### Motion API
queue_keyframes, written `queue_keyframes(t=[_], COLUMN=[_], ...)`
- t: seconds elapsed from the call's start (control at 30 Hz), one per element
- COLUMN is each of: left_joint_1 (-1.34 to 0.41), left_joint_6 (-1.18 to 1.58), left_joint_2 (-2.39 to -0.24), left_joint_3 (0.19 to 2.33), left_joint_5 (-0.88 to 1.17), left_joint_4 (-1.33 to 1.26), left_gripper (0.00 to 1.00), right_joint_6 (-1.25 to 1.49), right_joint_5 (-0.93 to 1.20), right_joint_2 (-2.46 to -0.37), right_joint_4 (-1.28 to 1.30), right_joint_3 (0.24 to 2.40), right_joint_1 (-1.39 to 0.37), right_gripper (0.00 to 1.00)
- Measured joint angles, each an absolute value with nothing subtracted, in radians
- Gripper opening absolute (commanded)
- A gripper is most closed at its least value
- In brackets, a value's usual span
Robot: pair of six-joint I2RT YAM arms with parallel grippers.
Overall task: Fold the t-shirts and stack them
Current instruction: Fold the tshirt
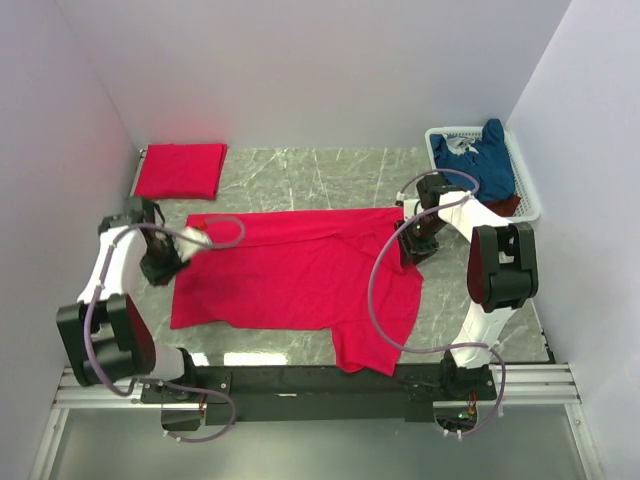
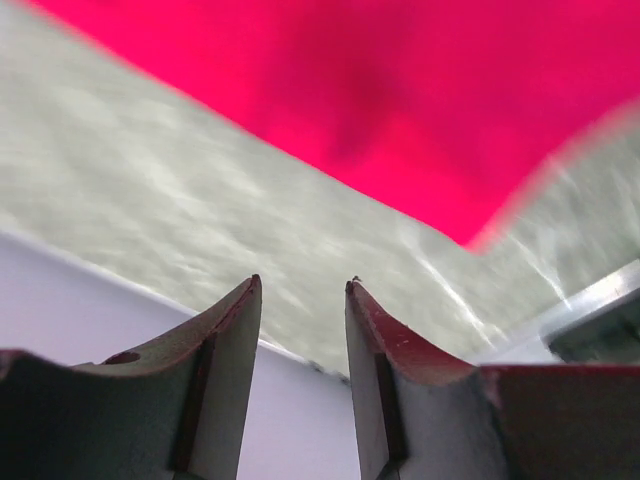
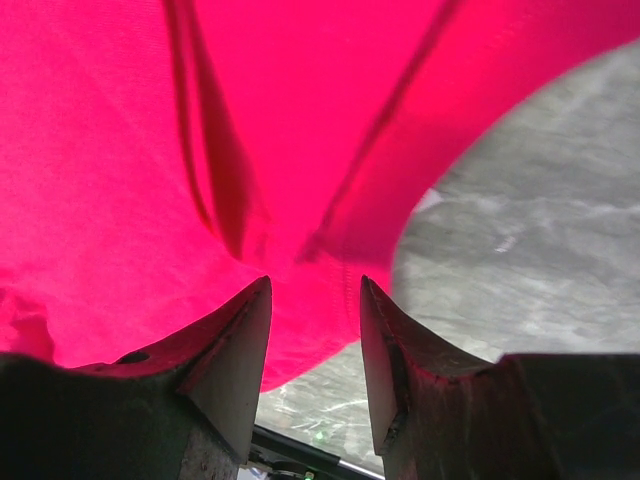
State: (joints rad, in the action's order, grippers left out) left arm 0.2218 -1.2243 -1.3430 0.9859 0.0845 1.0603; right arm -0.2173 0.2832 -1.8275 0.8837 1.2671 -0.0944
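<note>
The red shirt (image 1: 300, 275) lay spread across the tabletop (image 1: 330, 170). Light, floppy stuff, I'd guess it'd bunch if grabbed mid-panel, so pinch the seamed edges. The left gripper (image 2: 302, 282) was apart, empty, just off the cloth; the right gripper (image 3: 315, 280) was apart too, tips at a seam.

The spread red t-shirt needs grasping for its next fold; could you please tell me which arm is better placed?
Right, I'd judge. The right end effector is open with the t-shirt at its fingertips; the left end effector is open over bare table, short of the cloth.
</note>
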Motion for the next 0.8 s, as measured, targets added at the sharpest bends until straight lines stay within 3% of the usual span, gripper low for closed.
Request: queue_keyframes(t=[0.37,0.63,0.8], left_joint_1=[0.242,0.242,0.247], left_joint_6=[-0.918,-0.865,-0.825], left_joint_2=[-1.572,-1.628,-1.628], left_joint_3=[1.118,0.94,0.939], left_joint_5=[0.295,0.227,0.158], left_joint_4=[0.876,0.768,0.695], left_gripper=[0.42,0.37,0.4], right_joint_6=[-0.197,-0.2,-0.211], right_joint_5=[0.326,0.282,0.272], right_joint_2=[-1.843,-1.902,-1.938], right_joint_4=[0.874,0.842,0.858], right_joint_3=[1.29,1.291,1.338], right_joint_1=[-0.164,-0.185,-0.184], right_gripper=[0.44,0.37,0.39])
